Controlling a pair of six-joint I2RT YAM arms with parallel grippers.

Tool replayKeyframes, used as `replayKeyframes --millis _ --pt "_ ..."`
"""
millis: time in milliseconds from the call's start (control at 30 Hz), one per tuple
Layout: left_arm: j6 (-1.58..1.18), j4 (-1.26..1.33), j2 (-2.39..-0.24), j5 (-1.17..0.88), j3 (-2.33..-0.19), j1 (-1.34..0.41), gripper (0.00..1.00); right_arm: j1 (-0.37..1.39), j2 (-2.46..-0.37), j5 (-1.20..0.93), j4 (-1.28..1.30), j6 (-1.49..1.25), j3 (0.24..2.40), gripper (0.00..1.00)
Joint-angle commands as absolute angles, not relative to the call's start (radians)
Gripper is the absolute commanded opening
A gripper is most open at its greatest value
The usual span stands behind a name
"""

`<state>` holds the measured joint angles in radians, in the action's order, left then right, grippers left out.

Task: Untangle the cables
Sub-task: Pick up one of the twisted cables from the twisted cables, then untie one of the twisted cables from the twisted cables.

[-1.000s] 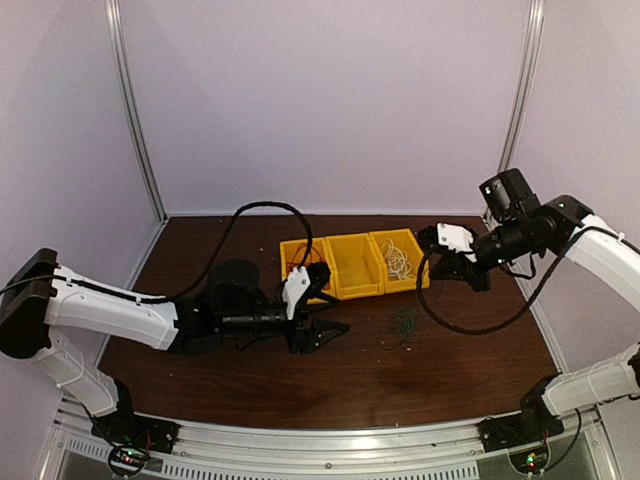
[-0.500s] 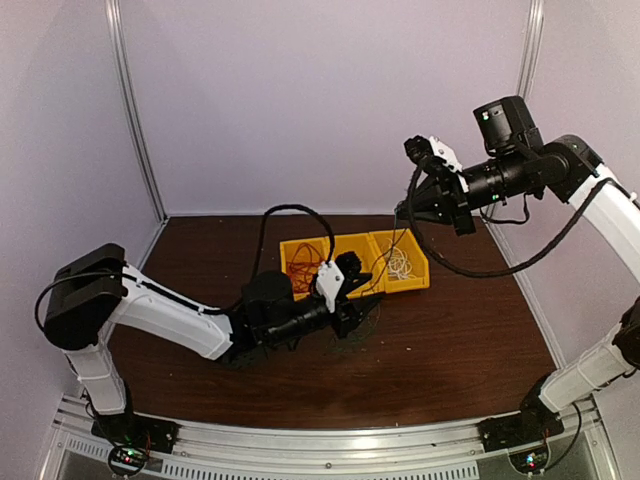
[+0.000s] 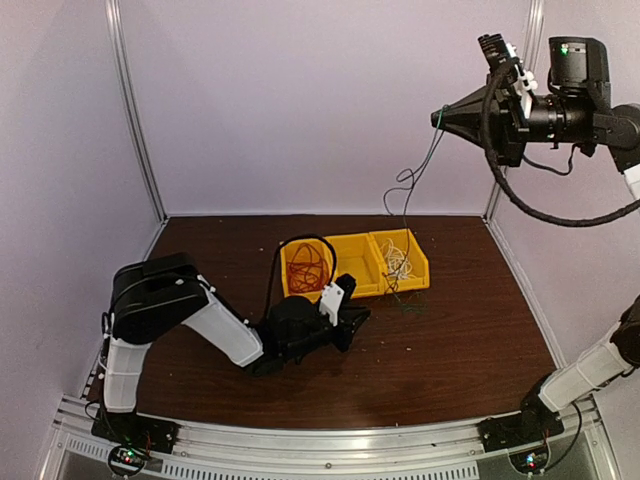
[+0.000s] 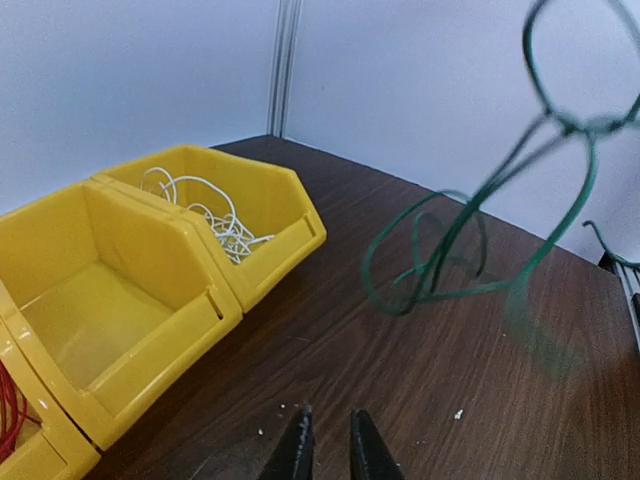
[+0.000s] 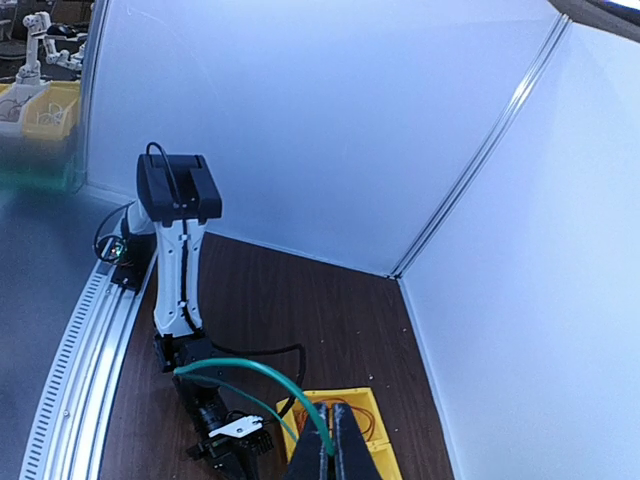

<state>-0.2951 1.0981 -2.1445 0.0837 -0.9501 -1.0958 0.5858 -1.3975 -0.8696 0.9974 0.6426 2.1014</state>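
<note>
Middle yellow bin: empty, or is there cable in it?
Empty. The left wrist view shows the middle bin with a bare yellow floor; the white cable lies in the next bin.

A dark brown wooden table (image 3: 450, 350) is being enclosed on three sides by pale lilac walls (image 3: 320, 100), which are being joined at the back corners by slim metal posts (image 3: 135, 110); a ribbed aluminium rail (image 3: 330, 445) is being lit brightly along the near edge
</note>
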Motion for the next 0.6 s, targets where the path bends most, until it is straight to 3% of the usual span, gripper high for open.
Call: replayKeyframes --millis 0,200,400,533,567 --pt "-0.372 1.15 -2.156 0.053 -0.938 -1.1 0.13 0.545 -1.391 -0.904 0.963 0.601 2.203 0.0" --pt "-0.405 1.287 -2.076 0.05 -0.792 -1.103 0.15 0.529 -1.394 -0.925 0.943 0.56 2.207 0.0" --pt "-0.342 1.338 -1.887 0.019 -0.656 -1.151 0.5 0.529 -1.313 -0.856 0.802 0.516 1.949 0.0" --pt "-0.315 1.155 -1.834 -0.035 -0.739 -1.197 0.64 0.528 -1.268 -0.844 0.768 0.507 1.824 0.0" --pt "-0.307 1.144 -1.833 -0.047 -0.758 -1.208 0.78 0.528 -1.261 -0.848 0.758 0.501 1.802 0.0"
